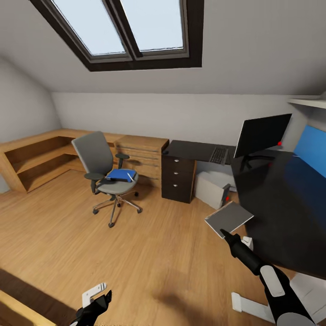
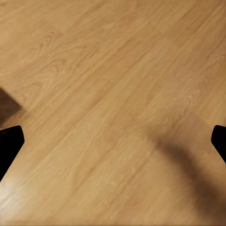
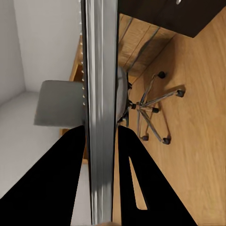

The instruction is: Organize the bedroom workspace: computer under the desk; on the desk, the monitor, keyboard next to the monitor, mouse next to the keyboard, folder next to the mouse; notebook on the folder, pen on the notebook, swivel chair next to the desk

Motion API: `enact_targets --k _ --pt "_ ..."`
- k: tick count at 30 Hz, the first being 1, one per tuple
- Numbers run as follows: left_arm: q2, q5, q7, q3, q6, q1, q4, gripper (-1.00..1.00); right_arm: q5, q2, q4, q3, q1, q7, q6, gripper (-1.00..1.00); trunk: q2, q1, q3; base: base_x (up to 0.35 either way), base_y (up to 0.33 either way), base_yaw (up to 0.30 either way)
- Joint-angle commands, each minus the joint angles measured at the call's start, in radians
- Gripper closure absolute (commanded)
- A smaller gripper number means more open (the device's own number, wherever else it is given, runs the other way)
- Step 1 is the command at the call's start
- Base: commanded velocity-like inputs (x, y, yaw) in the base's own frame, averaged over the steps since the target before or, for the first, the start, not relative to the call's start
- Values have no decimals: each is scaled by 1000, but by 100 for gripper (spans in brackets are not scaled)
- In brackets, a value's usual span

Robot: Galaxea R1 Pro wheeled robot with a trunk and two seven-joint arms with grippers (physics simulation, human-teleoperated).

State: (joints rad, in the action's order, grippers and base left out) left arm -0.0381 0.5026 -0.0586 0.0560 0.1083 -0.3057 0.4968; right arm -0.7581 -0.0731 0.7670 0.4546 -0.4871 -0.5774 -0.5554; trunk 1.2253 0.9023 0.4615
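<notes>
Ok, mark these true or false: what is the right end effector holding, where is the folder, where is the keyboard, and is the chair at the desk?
1. The right end effector grips the thin grey-white notebook. True.
2. The flat bright blue folder lies on the long black desk. False: it lies on the seat of the grey swivel chair.
3. The slim dark keyboard lies on the desk. True.
4. The swivel chair stands tucked against the desk. False: it stands apart, out on the wood floor.
</notes>
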Motion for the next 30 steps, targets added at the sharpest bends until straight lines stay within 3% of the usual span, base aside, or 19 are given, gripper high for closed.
enact_targets --k 1,11,30 --pt "-1 6 -6 6 4 0 0 -100 -4 0 0 3 -1 -2 -7 100 1 0 1 0 0 69" --pt "-2 7 -5 5 4 -1 0 -100 -1 -1 -2 4 -1 -3 -6 100 1 0 2 47 10 15" --pt "-1 4 -3 8 4 -1 -1 -100 -1 -2 -3 4 -1 -7 2 100 1 0 2 283 214 0"
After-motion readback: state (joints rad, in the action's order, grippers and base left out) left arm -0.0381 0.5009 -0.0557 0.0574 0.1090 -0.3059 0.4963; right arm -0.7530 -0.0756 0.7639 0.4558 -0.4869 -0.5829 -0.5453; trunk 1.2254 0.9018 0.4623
